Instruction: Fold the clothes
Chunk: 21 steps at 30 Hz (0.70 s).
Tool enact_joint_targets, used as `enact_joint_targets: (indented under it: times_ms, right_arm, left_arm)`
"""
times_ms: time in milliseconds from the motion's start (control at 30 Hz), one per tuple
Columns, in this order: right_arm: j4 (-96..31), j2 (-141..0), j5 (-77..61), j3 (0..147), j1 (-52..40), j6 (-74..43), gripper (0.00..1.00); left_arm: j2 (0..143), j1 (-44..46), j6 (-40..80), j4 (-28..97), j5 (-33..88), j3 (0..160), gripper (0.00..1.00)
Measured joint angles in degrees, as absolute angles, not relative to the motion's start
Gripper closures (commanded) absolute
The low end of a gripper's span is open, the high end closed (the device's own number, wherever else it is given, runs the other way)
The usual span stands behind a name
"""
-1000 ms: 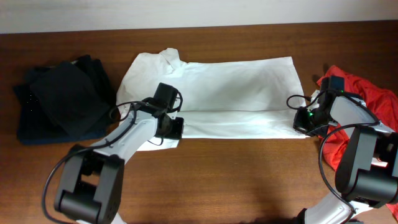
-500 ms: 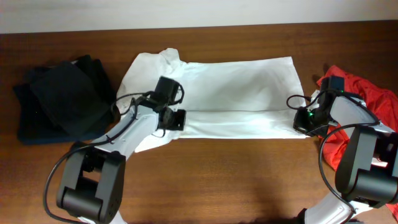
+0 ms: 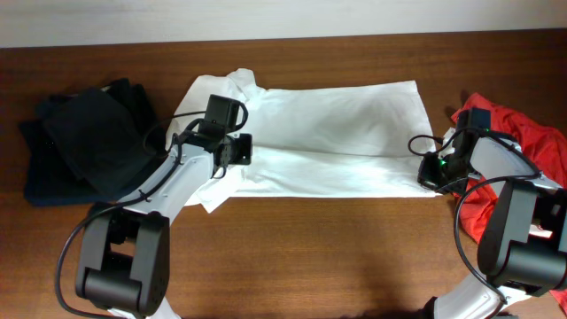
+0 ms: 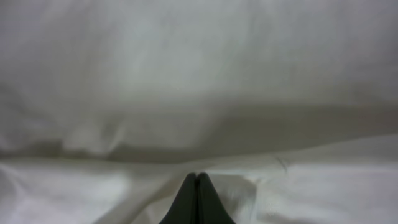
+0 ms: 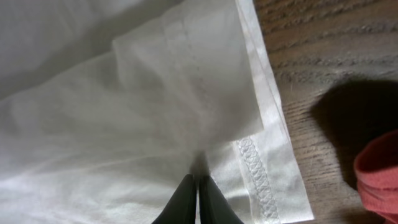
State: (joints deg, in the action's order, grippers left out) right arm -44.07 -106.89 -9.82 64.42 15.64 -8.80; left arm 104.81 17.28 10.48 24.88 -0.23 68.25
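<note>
A white shirt (image 3: 341,124) lies spread across the middle of the wooden table, its lower part doubled over. My left gripper (image 3: 239,149) is over the shirt's left side, shut on a fold of its fabric. In the left wrist view the closed fingertips (image 4: 197,182) pinch white cloth (image 4: 199,74), which fills the frame. My right gripper (image 3: 431,174) is at the shirt's lower right corner, shut on the cloth. In the right wrist view its closed fingertips (image 5: 198,185) pinch the shirt (image 5: 124,124) just left of the stitched hem (image 5: 255,168).
A stack of dark folded clothes (image 3: 84,142) lies at the left of the table. A red garment (image 3: 523,146) lies crumpled at the right, behind the right arm; its edge shows in the right wrist view (image 5: 380,177). Bare wood runs along the front.
My left gripper has moved toward the far left, carrying the shirt's near left edge with it; a flap of cloth now trails below it. The right gripper has not moved.
</note>
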Motion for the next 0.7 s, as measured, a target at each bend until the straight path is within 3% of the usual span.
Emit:
enact_joint_targets:
  times_ms: [100, 267, 433, 567, 700]
  right_arm:
    - [-44.1, -106.9, -9.8, 64.4, 15.6, -8.8, 0.92]
    - [-44.1, -106.9, -9.8, 64.4, 15.6, -8.8, 0.92]
    - [-44.1, -106.9, -9.8, 64.4, 15.6, -8.9, 0.92]
    - [-44.1, -106.9, -9.8, 64.4, 15.6, -8.8, 0.92]
    - [-44.1, -106.9, -9.8, 64.4, 15.6, -8.8, 0.92]
  left_arm:
    - [104.8, 17.3, 10.5, 21.7, 0.6, 68.2, 0.96]
    - [104.8, 17.3, 10.5, 20.0, 1.1, 68.2, 0.61]
    - [104.8, 17.0, 10.5, 23.2, 1.1, 69.3, 0.6]
    - [104.8, 14.1, 10.7, 38.9, 1.5, 74.7, 0.65]
    - [104.8, 6.9, 13.0, 48.3, 1.5, 75.6, 0.58]
